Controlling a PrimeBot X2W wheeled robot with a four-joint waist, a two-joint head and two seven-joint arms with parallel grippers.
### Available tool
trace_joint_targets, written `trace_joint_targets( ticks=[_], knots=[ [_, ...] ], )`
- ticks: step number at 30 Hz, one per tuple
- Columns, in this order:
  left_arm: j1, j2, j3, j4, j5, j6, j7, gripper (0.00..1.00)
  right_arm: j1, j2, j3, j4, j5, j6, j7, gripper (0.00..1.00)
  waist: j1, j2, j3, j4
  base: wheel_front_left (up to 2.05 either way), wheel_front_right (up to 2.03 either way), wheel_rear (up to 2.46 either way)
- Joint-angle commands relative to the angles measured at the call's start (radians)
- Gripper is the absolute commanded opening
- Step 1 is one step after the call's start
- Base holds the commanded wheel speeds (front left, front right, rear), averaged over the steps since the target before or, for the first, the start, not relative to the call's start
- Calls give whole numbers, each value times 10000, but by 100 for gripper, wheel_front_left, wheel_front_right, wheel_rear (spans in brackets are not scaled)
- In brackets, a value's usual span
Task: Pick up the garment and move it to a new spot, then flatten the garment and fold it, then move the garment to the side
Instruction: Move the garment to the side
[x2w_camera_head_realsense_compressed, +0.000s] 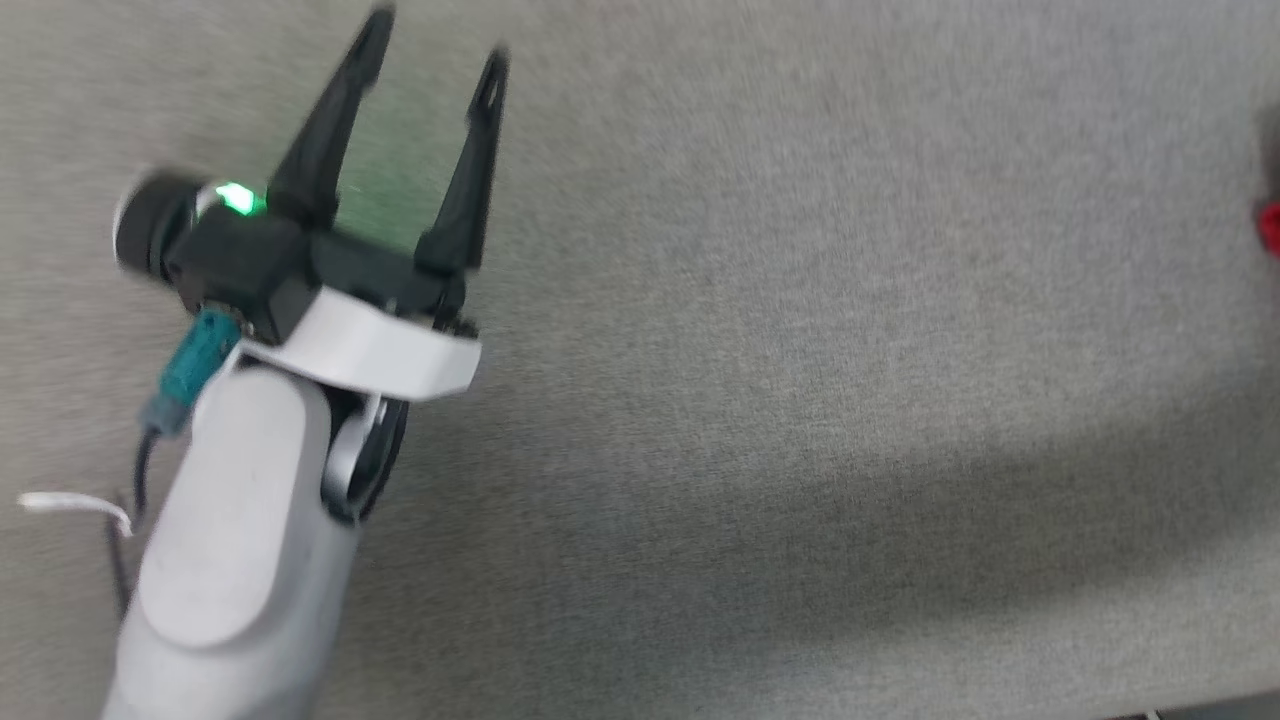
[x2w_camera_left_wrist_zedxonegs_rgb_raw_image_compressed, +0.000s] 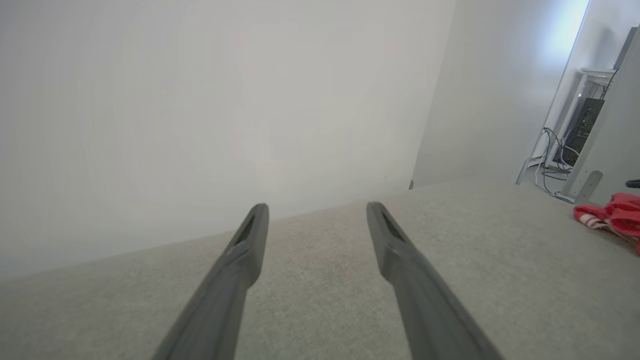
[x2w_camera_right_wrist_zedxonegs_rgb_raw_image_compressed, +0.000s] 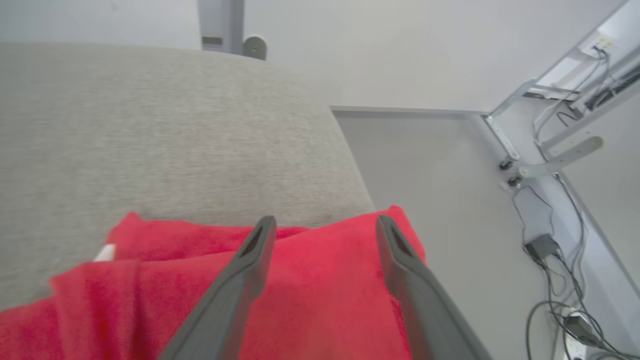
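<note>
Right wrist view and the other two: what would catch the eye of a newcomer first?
The bright red soft jersey garment stands out most, lying at the edge of the grey fabric surface, right under the open right gripper. At the left of the head view, the left gripper, its two long dark fingers spread and a green light at its base, hovers over that surface.

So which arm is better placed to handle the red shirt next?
Probably right: the right gripper, open, hangs over the garment; the left gripper is over bare grey surface, garment far off.
</note>
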Motion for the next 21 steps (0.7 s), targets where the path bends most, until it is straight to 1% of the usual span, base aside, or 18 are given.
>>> trace_joint_targets(
  ticks=[1, 2, 6, 8, 11, 13, 18, 21],
  knots=[
    [468, -72, 112, 112, -1, 10, -18, 100, 377, 47, 188, -185, 134, -5, 6, 100, 0, 0, -1066, 633, 0, 0, 0],
    [931, -224, 209, 295, -24, 10, -18, 100, 730, 155, 426, -373, 270, -5, -41, 100, 0, 0, -1529, 835, 0, 0, 0],
    [1825, -437, 433, 621, -68, 10, -20, 100, 1476, 556, 900, -795, 465, -5, -67, 100, 0, 0, -2369, 1176, 0, 0, 0],
    [2241, -523, 560, 795, -106, 10, -18, 100, 1878, 701, 1102, -1027, 542, -5, -221, 100, 0, 0, -2761, 1345, 0, 0, 0],
    [2884, -660, 803, 973, -119, 10, -18, 100, 2582, 1122, 1471, -1531, 688, -5, -545, 100, 0, 0, -3345, 1582, 0, 0, 0],
    [3141, -697, 898, 1036, -143, 10, -18, 100, 2848, 1245, 1537, -1688, 835, -5, -681, 100, 0, 0, -3555, 1643, 0, 0, 0],
    [4321, -805, 1419, 1247, -224, 10, -18, 100, 4135, 1547, 1815, -2404, 1076, -5, -1404, 100, 0, 0, -4403, 1814, 0, 0, 0],
    [4874, -843, 1658, 1375, -297, 10, -20, 100, 4873, 1695, 1808, -2772, 1191, -5, -1859, 100, 0, 0, -4831, 1919, 0, 0, 0]
  ],
)
